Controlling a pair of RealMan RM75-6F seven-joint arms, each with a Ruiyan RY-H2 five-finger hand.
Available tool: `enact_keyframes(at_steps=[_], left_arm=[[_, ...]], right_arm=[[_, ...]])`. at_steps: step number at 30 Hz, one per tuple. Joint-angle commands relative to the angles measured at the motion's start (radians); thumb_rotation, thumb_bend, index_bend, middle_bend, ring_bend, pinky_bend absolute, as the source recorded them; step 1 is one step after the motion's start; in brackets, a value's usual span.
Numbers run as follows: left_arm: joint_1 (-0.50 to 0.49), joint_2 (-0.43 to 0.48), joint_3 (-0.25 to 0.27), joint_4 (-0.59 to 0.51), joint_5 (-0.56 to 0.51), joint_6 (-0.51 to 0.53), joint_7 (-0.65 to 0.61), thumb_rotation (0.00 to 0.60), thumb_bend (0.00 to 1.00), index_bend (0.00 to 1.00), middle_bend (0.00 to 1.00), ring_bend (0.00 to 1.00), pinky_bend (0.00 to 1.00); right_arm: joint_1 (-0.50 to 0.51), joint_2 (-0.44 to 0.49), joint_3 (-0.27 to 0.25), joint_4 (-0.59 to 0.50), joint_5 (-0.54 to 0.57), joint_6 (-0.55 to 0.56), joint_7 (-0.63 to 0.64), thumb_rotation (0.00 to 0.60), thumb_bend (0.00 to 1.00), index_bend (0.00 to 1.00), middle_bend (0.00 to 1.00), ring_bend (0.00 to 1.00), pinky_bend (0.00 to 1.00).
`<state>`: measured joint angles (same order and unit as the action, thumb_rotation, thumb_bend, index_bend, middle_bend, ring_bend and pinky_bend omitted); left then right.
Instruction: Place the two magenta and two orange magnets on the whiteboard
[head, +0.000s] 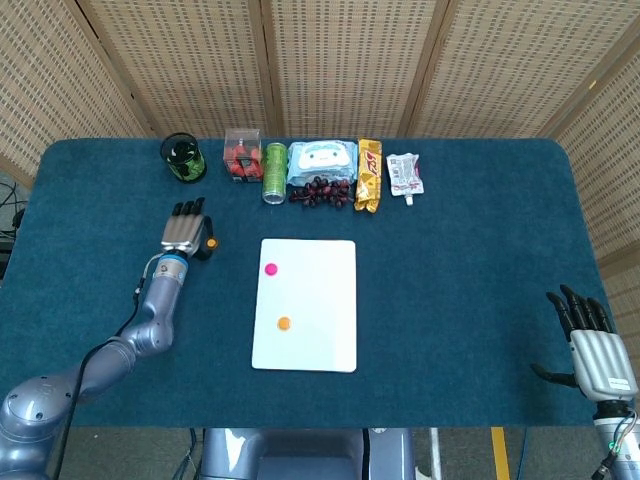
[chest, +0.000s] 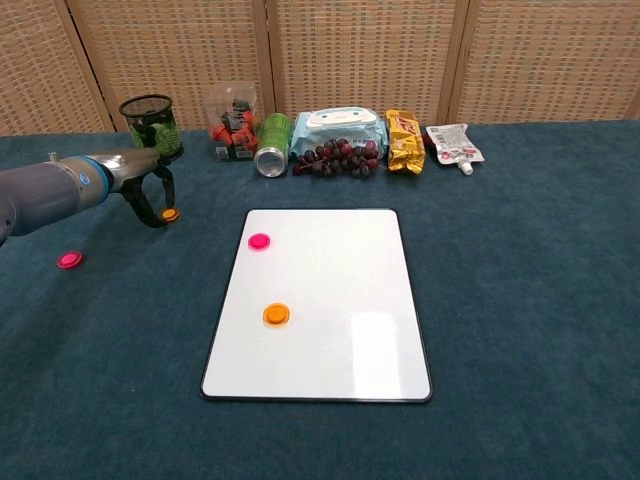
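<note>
The whiteboard (chest: 330, 330) (head: 315, 320) lies flat at the table's middle. One magenta magnet (chest: 259, 241) (head: 270, 268) and one orange magnet (chest: 276, 314) (head: 284, 323) sit on it. My left hand (chest: 148, 195) (head: 185, 232) reaches down at the far left, its thumb and fingertips closed round a second orange magnet (chest: 170, 214) (head: 211, 242) at table level. A second magenta magnet (chest: 68, 259) lies on the cloth nearer the left edge. My right hand (head: 590, 345) rests at the table's near right corner with fingers spread, holding nothing.
Along the back stand a black mesh cup (chest: 150, 122), a clear box of red items (chest: 230, 130), a green can (chest: 270, 145), a wipes pack (chest: 340, 128), grapes (chest: 335, 158), a yellow snack bar (chest: 404, 140) and a white pouch (chest: 452, 145).
</note>
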<state>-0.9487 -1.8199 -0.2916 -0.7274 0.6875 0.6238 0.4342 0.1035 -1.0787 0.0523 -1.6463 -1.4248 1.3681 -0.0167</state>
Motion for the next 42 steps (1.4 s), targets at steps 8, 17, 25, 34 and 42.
enact_keyframes(at_steps=[8, 17, 25, 34, 42], left_arm=[[0.043, 0.184, 0.014, -0.448, 0.139, 0.145, -0.012, 0.6, 0.33, 0.56, 0.0, 0.0, 0.0], [0.046, 0.232, 0.092, -0.756, 0.243, 0.201, 0.045, 0.6, 0.33, 0.56, 0.0, 0.0, 0.0], [-0.01, 0.156, 0.132, -0.817, 0.193, 0.231, 0.177, 0.6, 0.33, 0.56, 0.0, 0.0, 0.0], [-0.047, 0.1, 0.141, -0.812, 0.112, 0.257, 0.24, 0.6, 0.33, 0.56, 0.0, 0.0, 0.0], [-0.071, 0.055, 0.139, -0.774, 0.08, 0.251, 0.247, 0.6, 0.33, 0.56, 0.0, 0.0, 0.0]], right_arm=[[0.0, 0.0, -0.001, 0.0, -0.002, 0.002, 0.0, 0.6, 0.0, 0.0, 0.0, 0.0, 0.0], [-0.001, 0.0, -0.001, 0.0, -0.002, 0.002, 0.003, 0.6, 0.0, 0.0, 0.0, 0.0, 0.0], [-0.001, 0.001, -0.001, 0.003, -0.004, 0.001, 0.009, 0.6, 0.0, 0.0, 0.0, 0.0, 0.0], [0.0, 0.003, -0.002, 0.004, -0.005, -0.002, 0.018, 0.6, 0.0, 0.0, 0.0, 0.0, 0.0], [0.0, 0.004, -0.002, 0.004, -0.005, -0.002, 0.021, 0.6, 0.0, 0.0, 0.0, 0.0, 0.0]])
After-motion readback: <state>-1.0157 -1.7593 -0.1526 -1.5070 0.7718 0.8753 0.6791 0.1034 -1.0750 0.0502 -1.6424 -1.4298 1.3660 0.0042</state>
